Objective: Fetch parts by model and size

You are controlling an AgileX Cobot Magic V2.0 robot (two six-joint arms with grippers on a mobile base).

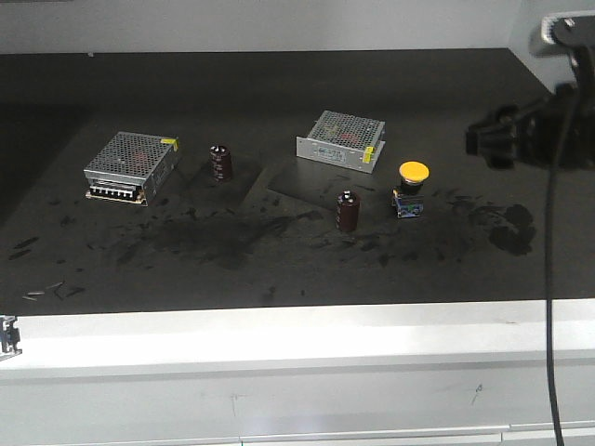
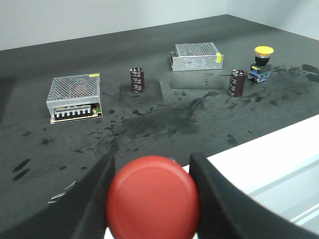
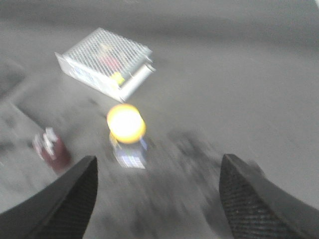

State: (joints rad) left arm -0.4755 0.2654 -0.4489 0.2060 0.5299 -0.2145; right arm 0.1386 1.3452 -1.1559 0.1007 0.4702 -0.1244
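Round red-capped switch (image 2: 152,198) apparently tight between left jaws; right jaws wide apart.

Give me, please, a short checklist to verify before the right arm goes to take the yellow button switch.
1. Hold of the red-capped switch in the left gripper: ok, the cap sits between the fingers.
2. Opening of the right gripper: ok, jaws wide apart.
3. Pose of the yellow-capped switch: ok, upright on its base.
4. Room around it: ok, the nearest capacitor stands apart.
5. Centring of the right gripper over it: not ok, off-centre in the wrist view.
6. Height above it: ok, the gripper is well clear above.
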